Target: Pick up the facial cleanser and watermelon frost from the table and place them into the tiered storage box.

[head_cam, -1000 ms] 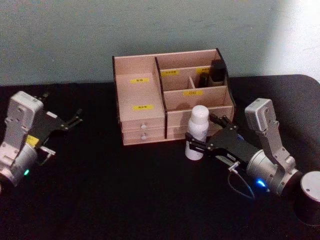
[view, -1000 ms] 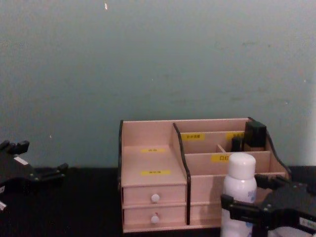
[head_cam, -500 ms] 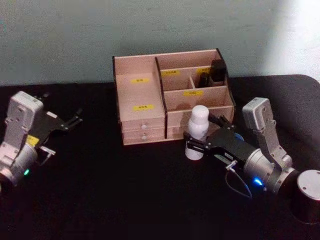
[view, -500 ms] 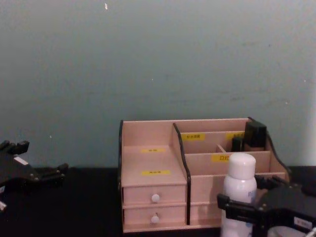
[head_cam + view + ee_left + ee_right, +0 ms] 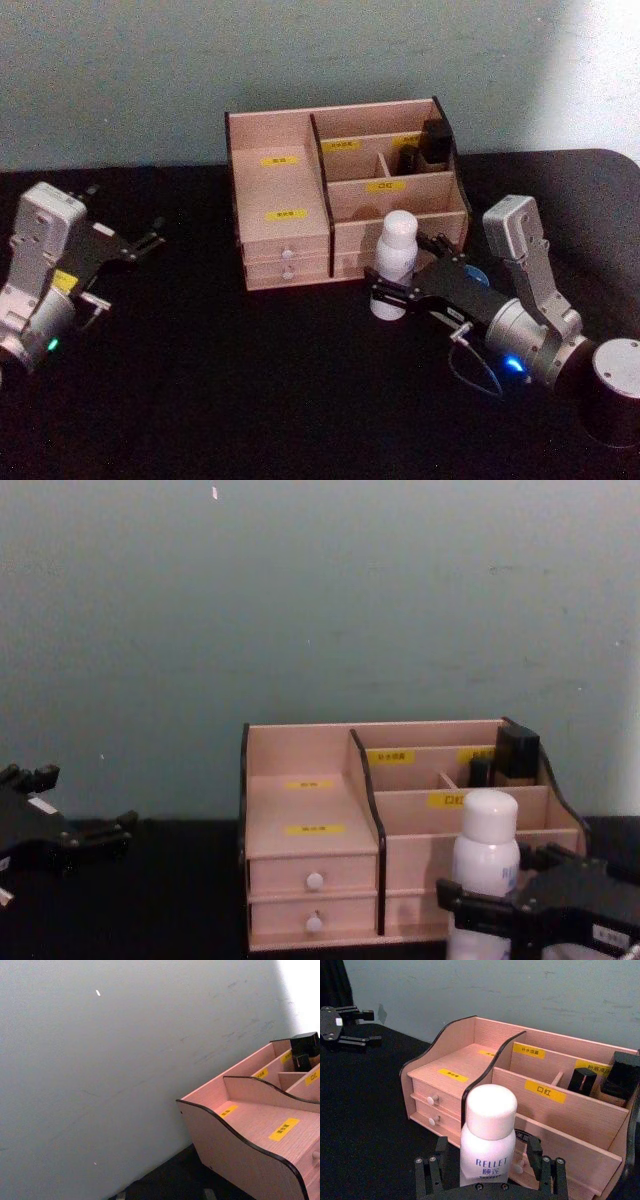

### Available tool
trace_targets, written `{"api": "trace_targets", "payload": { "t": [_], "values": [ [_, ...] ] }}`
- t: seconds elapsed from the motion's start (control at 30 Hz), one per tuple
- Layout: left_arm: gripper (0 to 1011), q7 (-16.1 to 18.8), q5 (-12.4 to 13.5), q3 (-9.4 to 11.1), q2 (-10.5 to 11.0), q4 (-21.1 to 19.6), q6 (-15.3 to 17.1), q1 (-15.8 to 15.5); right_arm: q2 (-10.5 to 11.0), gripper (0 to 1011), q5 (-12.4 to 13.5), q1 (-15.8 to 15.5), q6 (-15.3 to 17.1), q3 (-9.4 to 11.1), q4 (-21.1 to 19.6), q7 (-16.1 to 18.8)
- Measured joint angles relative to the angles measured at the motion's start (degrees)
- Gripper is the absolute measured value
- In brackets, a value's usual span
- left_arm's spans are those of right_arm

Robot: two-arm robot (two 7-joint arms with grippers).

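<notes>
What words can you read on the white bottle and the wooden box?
"RELLET": blue print on the white plastic bottle with a rounded cap.
"口红": on the yellow label on the front divider of the pale pink wooden tiered storage box.
Small characters under "RELLET": too blurred to read.
The other yellow labels on the box: "补水喷雾" and "粉底液" on the back divider; the rest too small to read.

Right gripper (image 5: pixel 402 278) seems to have edged closer around the facial cleanser (image 5: pixel 397 238).

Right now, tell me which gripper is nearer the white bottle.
Right. The right gripper has the white bottle between its fingers; the left gripper sits far off, past the tiered storage box.
</notes>
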Motion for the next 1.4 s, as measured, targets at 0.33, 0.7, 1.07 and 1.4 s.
{"api": "trace_targets", "payload": {
  "t": [0.33, 0.7, 1.07, 1.4],
  "values": [
    [1001, 0.0, 0.0, 0.0, 0.0, 0.0, 0.0, 0.0, 0.1, 1003, 0.0, 0.0, 0.0, -0.1, 0.0, -0.1],
    [1001, 0.0, 0.0, 0.0, 0.0, 0.0, 0.0, 0.0, 0.1, 931, 0.0, 0.0, -0.1, -0.2, 0.0, -0.2],
    [1001, 0.0, 0.0, 0.0, 0.0, 0.0, 0.0, 0.0, 0.2, 637, 0.0, 0.0, -0.1, -0.2, -0.1, -0.3],
    [1001, 0.0, 0.0, 0.0, 0.0, 0.0, 0.0, 0.0, 0.2, 600, 0.1, 0.0, -0.1, -0.2, -0.1, -0.3]
  ]
}}
